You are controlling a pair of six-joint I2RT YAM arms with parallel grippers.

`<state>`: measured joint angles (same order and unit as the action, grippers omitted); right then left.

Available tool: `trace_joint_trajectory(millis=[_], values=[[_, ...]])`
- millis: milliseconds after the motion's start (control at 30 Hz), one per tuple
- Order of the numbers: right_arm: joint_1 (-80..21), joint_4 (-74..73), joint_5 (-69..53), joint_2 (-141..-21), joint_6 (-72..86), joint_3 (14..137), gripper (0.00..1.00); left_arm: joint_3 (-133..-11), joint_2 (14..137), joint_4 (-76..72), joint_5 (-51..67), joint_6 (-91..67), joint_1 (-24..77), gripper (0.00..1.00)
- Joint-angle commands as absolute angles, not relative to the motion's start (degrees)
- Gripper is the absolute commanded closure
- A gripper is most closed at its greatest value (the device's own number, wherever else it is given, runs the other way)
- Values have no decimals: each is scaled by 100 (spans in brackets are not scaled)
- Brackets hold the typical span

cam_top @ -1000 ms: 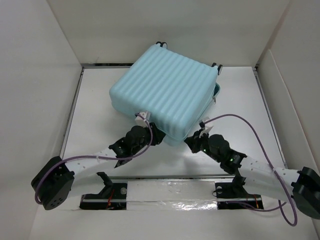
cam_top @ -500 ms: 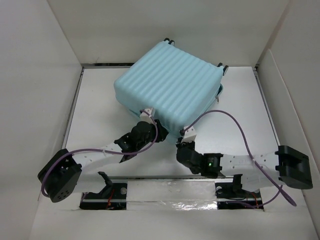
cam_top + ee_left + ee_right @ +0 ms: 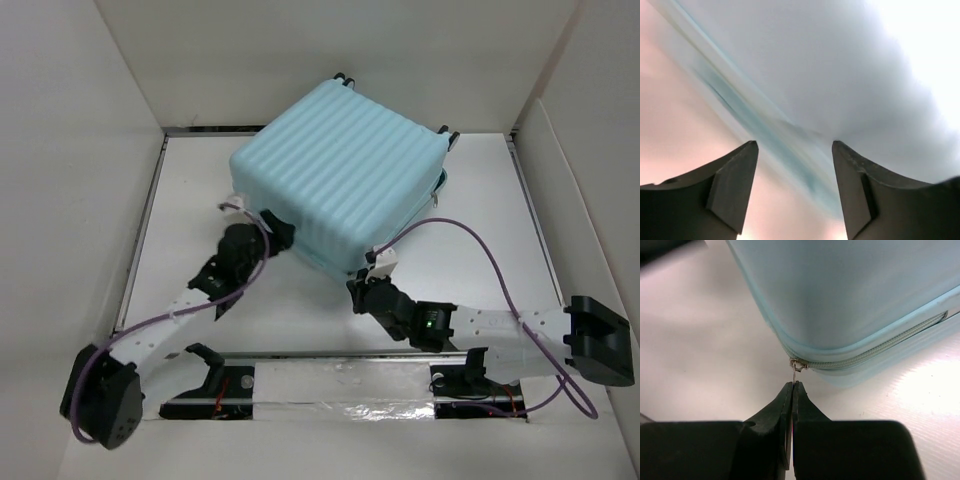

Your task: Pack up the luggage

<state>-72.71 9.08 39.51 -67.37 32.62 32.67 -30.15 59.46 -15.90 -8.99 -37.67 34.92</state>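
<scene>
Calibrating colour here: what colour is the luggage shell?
The luggage is pale aqua blue, ribbed; top view.

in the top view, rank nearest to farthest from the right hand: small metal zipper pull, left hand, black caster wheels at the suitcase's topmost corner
1. small metal zipper pull: pinched in the right hand, at the pale aqua ribbed suitcase's near corner.
2. left hand: to the left, by the suitcase's left side.
3. black caster wheels: far corner, top of the view.

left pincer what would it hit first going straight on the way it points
The suitcase: the left pincer, open, points at its near left side wall, which fills the wrist view just ahead. Blur hides the gap, so it may already be touching.
</scene>
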Motion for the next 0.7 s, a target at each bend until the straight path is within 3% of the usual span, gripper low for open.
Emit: trace_joint_trajectory(millis=[0,200,267,433,633,667], values=[[-7532,1154,2777,-6425,3489,3506,100,-3647,5204,-2830,-1346,-4218,1808,41],[-7479,1274,2461,-6319,3410,3270,100,-4472,6221,-3032,-247,-5325,450,37],[-7479,1415,2400,-6328,3445,3165,100,-5330,7342,-2823,243,-5422,63,37],[-7532,1503,2408,-6258,3472,3015,100,-6773,8925,-1943,790,-5054,-220,36],[-7646,1381,2355,-6144,3498,2979,100,-7671,10202,-1521,1290,-4808,-220,36],[-7646,1232,2355,-6144,3533,3014,83,-7690,10291,-1555,1370,-4808,-220,36]])
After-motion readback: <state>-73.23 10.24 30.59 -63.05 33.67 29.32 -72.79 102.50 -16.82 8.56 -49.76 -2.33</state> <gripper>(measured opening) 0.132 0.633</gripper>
